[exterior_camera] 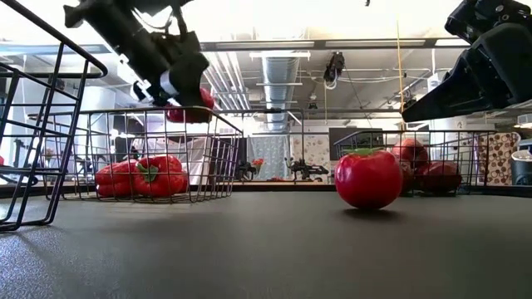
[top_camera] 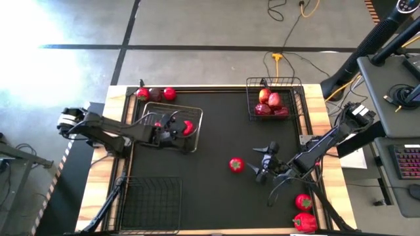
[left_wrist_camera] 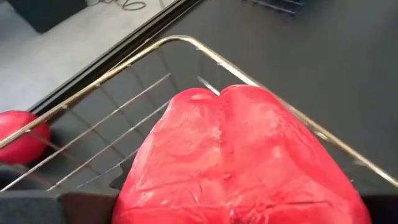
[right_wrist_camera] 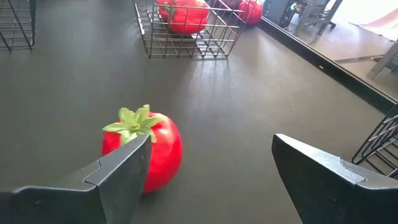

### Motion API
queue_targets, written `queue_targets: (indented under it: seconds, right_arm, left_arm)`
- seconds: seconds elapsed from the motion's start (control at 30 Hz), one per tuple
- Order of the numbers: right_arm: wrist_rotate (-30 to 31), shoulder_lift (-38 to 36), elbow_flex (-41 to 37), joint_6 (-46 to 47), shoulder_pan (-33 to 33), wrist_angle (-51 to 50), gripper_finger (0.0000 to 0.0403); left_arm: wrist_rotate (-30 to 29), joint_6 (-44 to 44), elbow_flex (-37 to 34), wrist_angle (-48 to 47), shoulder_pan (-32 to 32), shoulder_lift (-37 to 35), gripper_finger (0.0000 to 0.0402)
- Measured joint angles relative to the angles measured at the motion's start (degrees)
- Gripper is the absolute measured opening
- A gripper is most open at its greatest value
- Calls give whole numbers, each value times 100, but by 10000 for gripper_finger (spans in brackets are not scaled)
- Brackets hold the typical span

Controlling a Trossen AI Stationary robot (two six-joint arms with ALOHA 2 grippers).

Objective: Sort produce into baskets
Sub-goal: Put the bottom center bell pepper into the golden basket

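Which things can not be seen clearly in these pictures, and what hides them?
- Left gripper's fingers: in the left wrist view the bright red lumpy bell pepper fills the lower middle of the frame and partly covers them.
- Empty dark wire-mesh basket at the near left: the low view cuts it off at the picture's edge.
- Contents of the far right wire basket: in the low view the round green-topped red tomato partly blocks them.
- Right gripper: the low view shows only part of its dark body.
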Motion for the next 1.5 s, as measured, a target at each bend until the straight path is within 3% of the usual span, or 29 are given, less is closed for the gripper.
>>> queue_targets:
  seconds: [0.27,0.4,0.67,1.0,1.3,1.5]
  right_arm:
    - [0,0,0,0,0,2,325]
    - [0,0,0,0,0,1,325]
    - [0,-2,0,0,0,0,325]
    - [-1,-2,0,0,0,0,325]
    - [102,-2,0,-201,-28,1,325]
    - [160,-2,75,-67,-335,366,325]
  left_arm:
    - [90,64,61,293,433,10,251]
    - [315,-358,70,126,536,13,251]
    - [393,-1151,-162,-330,534,19,251]
    - [290,-1447,-231,-324,534,21,252]
    - [879,-1261,-155,-424,612,21,251]
    - [860,-1881,-95,-555,561,34,251]
